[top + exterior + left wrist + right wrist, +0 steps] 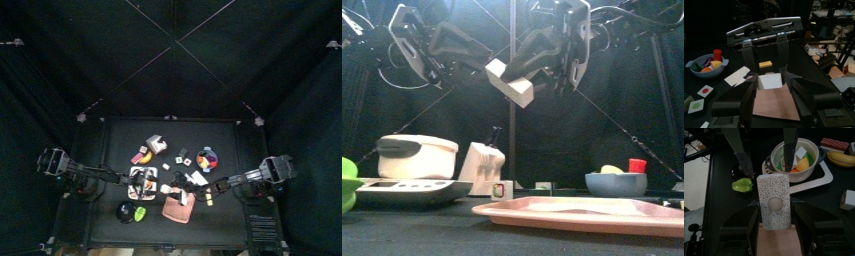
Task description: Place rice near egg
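Rice packet [774,187] hangs high above the table [422,228], clamped between the right gripper's [774,209] jaws. Lower it slowly, keeping it level and clear of the pink tray [596,210]. The egg is not clearly visible, so locate it before releasing.

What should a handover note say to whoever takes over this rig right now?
Right gripper: clamped on the rice pack, held in the air above the pink tray.
Left gripper: raised, facing the pack's end; grip unclear.
Egg: cannot be picked out in these views.
Done: rice lifted.
Left: find the egg, set the rice beside it, release.
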